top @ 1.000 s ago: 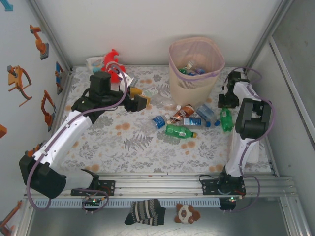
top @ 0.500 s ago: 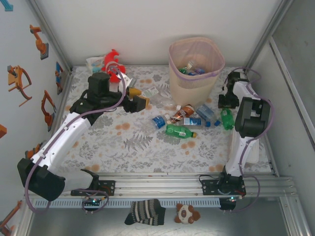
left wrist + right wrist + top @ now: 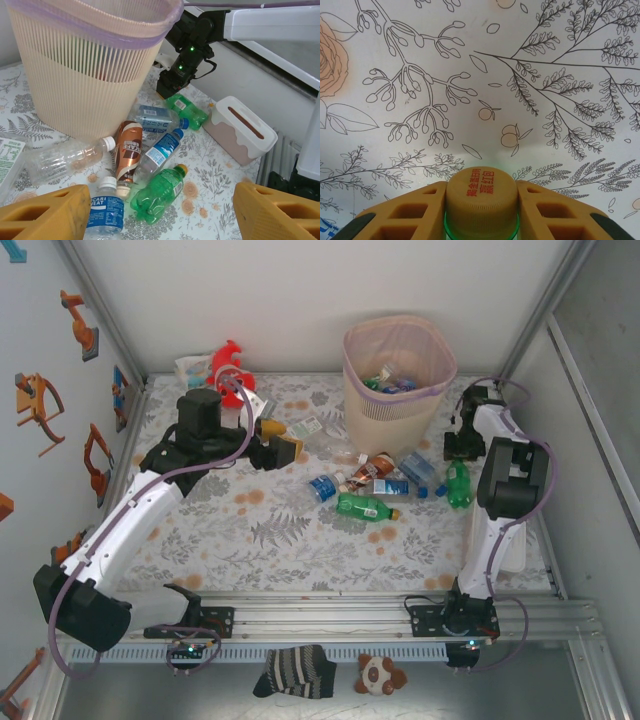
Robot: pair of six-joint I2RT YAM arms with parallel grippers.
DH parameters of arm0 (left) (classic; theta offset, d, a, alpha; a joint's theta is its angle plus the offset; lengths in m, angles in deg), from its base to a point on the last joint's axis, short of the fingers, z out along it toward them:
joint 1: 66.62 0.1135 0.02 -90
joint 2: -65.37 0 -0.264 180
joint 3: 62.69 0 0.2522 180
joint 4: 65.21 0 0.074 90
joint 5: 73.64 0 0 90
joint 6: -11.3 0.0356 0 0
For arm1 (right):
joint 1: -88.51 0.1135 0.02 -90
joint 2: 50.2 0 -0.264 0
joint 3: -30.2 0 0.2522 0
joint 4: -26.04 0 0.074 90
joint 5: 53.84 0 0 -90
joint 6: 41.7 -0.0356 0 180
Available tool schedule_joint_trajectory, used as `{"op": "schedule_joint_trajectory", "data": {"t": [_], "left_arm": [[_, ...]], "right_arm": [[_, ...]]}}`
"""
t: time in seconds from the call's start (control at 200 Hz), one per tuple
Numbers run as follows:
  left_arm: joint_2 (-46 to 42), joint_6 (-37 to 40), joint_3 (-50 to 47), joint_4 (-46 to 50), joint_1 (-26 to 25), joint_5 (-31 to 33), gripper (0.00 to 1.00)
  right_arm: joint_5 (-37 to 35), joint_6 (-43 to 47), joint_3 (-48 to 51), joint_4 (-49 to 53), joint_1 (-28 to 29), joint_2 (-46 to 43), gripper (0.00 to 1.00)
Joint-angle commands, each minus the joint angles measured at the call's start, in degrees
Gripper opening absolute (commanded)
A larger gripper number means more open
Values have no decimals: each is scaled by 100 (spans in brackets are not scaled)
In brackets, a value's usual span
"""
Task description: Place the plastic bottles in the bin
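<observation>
Few bottles (image 3: 390,381) sat in bin (image 3: 385,408) upper ctr, several more below it; R gripper (image 3: 481,195) clamped green bottle (image 3: 458,485) by cap, L gripper (image 3: 160,212) gaped empty.

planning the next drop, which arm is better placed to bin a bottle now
Right. Its hand is shut on a green bottle by the cap, near the bin; the left hand is open and empty, hovering short of the loose bottles.

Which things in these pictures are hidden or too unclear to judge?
- Left wrist view: the wall of the bin hides its contents.
- Right wrist view: the bottom edge cuts off most of the green bottle in the right gripper.
- Top view: labels on the plastic bottles are too small to read.
</observation>
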Motion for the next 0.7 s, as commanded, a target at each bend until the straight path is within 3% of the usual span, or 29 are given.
{"op": "schedule_joint_trajectory", "data": {"t": [0.0, 0.491, 0.696], "left_arm": [[-101, -59, -32, -55, 44, -24, 74], [83, -107, 60, -201, 43, -116, 74], [152, -121, 90, -259, 46, -150, 74]], "right_arm": [[-7, -7, -176, 180, -53, -210, 29], [61, -365, -100, -9, -44, -1750, 26], [505, -527, -359, -183, -5, -2442, 26]]}}
